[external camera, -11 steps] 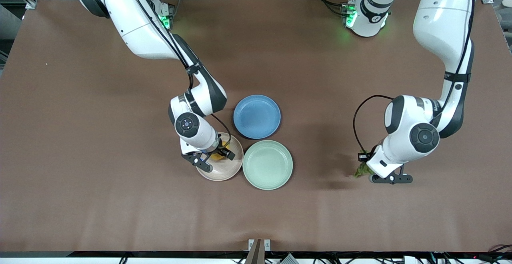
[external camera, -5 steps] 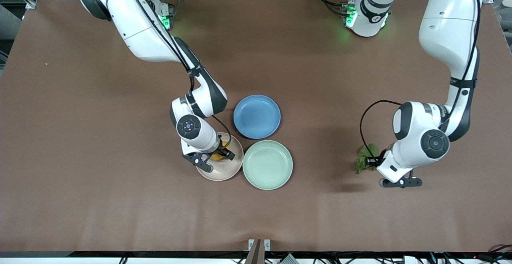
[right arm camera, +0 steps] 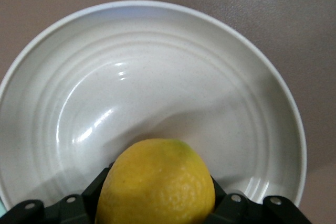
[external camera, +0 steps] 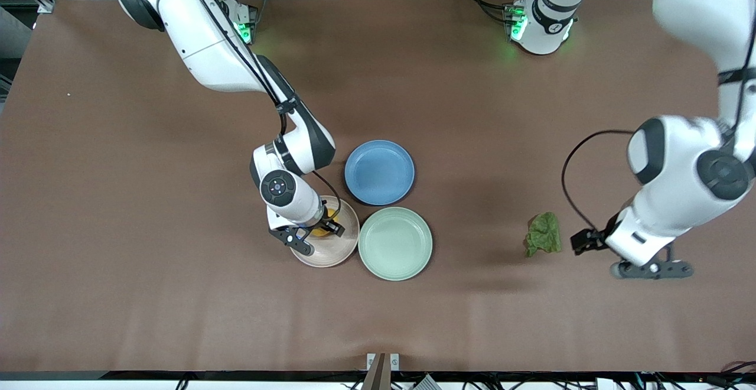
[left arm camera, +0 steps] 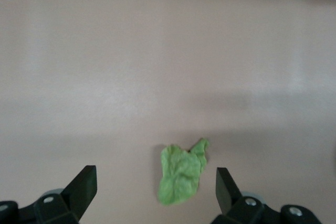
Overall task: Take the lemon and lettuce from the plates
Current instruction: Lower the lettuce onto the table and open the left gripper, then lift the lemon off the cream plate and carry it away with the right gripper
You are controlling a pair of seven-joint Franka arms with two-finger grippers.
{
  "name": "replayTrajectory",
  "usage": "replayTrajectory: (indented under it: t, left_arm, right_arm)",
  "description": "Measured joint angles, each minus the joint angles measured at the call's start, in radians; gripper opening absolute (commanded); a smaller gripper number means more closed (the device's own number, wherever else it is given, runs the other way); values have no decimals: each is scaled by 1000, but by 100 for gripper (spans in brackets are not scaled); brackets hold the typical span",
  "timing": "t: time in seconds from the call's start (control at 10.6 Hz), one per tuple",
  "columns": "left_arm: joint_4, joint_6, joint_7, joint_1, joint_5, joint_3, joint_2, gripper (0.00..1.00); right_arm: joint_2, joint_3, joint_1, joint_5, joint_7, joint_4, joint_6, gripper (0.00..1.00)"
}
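Observation:
My right gripper [external camera: 325, 228] is shut on the yellow lemon [external camera: 322, 231] over the pale pink-beige plate [external camera: 336, 251]. In the right wrist view the lemon [right arm camera: 157, 166] fills the space between the fingers [right arm camera: 102, 184], with the plate [right arm camera: 157, 66] below. The mint green plate [external camera: 394, 243] beside it holds nothing. The green wrinkly lettuce [external camera: 544, 233] lies on the bare table toward the left arm's end. My left gripper [external camera: 583, 240] is open and holds nothing, up over the table just beside the lettuce. The left wrist view [left arm camera: 155, 178] shows its jaws wide apart above the lettuce [left arm camera: 181, 174].
A blue plate [external camera: 379, 172] holding nothing sits farther from the front camera, close to the other two plates. The brown table [external camera: 147, 295] spreads wide around the plates and the lettuce.
My left gripper has let go of the lettuce, which now lies on the table, and has risen and pulled away toward the left arm's end. The right gripper has barely moved.

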Motion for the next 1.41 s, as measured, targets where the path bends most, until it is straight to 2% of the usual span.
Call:
replayTrajectory:
  t: [0.38,0.75,1.04,1.41]
  left_arm:
    - [3,-213,0,-3,0,-4,-199,100]
    - [-5,-401,0,-4,0,-11,-380,100]
    - [-41,-447,0,-2,-10,-11,-452,100]
    - [-79,-447,38,31,-45,-9,-474,100]
  right_arm:
    - [0,-6,-9,0,-5,7,-8,63]
    - [-7,-8,-25,0,-30,68,-116,63]
    - [-44,-8,-63,1,-107,83,-203,63]
    - [-133,-8,-146,1,-289,85,-339,63]
